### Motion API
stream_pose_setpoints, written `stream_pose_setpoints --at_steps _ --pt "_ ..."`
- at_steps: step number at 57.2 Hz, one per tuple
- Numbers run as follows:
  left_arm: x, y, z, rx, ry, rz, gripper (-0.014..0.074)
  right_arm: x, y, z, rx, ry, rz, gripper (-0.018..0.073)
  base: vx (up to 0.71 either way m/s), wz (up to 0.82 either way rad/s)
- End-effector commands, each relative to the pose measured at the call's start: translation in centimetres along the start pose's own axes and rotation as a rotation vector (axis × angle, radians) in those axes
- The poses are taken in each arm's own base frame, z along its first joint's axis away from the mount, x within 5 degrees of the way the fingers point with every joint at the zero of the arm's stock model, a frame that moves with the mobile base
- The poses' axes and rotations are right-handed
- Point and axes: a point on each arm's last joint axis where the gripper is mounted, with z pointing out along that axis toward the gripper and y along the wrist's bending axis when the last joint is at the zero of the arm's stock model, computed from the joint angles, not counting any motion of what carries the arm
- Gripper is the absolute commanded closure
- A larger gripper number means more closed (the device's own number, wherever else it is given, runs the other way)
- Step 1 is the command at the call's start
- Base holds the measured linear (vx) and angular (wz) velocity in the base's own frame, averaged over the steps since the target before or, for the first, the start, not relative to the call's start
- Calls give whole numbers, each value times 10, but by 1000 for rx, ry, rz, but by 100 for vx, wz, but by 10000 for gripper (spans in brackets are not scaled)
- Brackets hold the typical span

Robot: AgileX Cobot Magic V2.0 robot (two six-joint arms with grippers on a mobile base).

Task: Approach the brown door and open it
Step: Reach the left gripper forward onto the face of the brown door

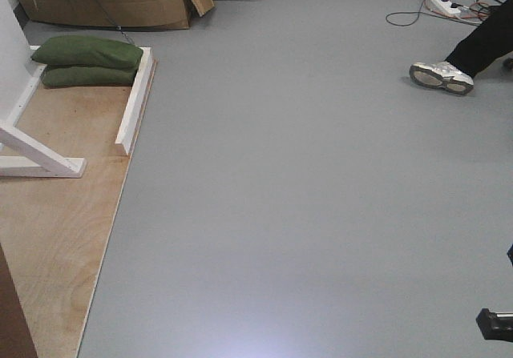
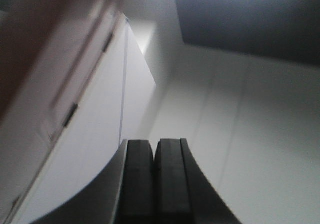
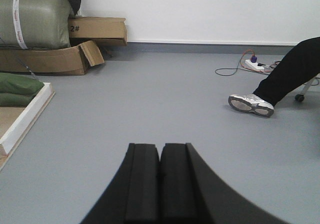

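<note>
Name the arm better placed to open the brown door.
Left, probably. The brown door sits at the front view's left edge; the left end effector faces a blurred reddish-brown surface, while the right end effector faces open floor.

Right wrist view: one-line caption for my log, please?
Shut right pincer over grey floor; cardboard boxes and green sandbags at left, person's shoe and power strip at right.
</note>
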Motion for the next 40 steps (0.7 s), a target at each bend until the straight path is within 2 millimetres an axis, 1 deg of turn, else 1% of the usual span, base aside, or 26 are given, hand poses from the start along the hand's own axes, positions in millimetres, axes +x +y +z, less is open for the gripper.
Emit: stream_pose_setpoints --at_steps 1,9,16,27,40 --pt "-24 5 15 -86 -218 -89 603 -6 -1 1 7 -64 -11 559 0 0" --pt "-36 19 30 -236 -392 -162 603 -6 -1 1 7 -64 -11 559 0 0" --pt "-37 29 41 -368 -445 -172 603 -6 -1 1 7 -64 -11 559 0 0" --pt "-12 48 57 -533 -345 -147 603 -6 -1 1 7 -64 -11 559 0 0" --pt "8 62 62 -622 -297 -219 603 -6 -1 1 7 -64 -11 559 0 0"
